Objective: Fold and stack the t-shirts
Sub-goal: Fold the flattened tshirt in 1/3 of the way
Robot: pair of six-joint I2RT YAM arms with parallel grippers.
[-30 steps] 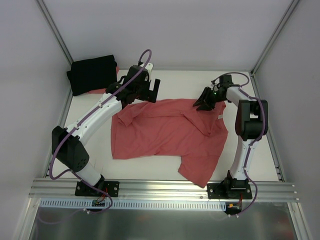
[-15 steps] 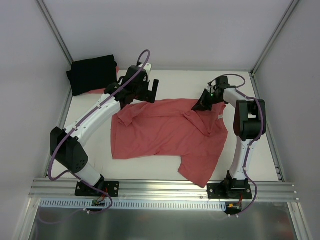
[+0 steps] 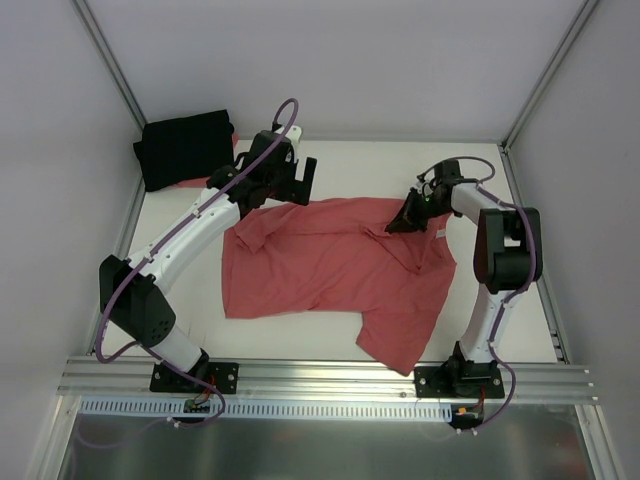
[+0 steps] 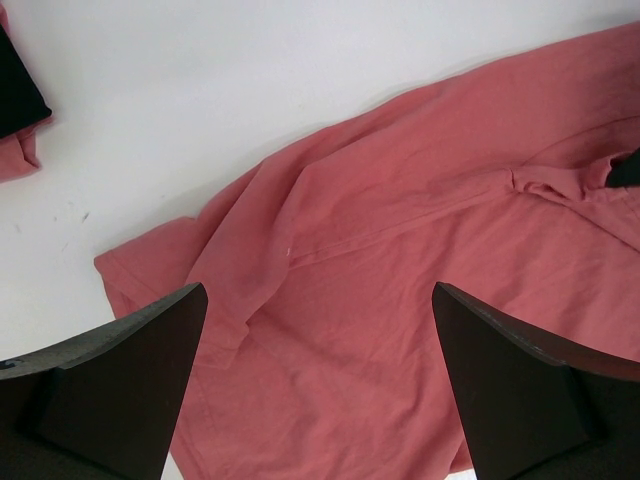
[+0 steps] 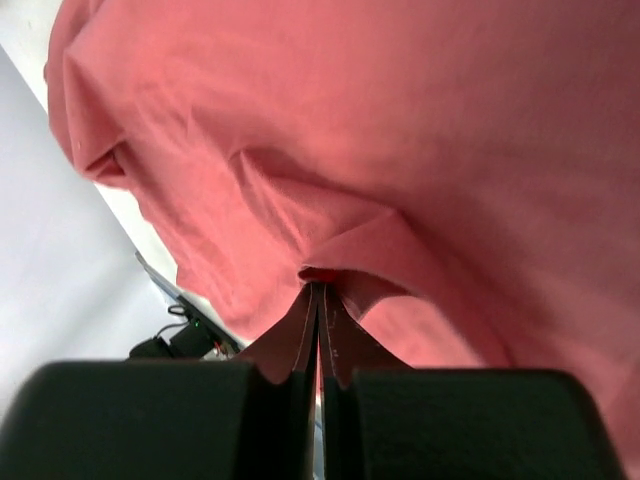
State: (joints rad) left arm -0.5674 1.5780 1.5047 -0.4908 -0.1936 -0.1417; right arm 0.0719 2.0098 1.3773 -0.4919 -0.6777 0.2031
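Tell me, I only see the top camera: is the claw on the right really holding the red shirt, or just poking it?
Observer: Holding it. In the right wrist view the right gripper is shut, with a small fold of the coral-red shirt pinched at its tips.
Operator: And the other one?
Observer: The left wrist view shows the left gripper wide open. There is nothing between its fingers, only the shirt spread beneath.
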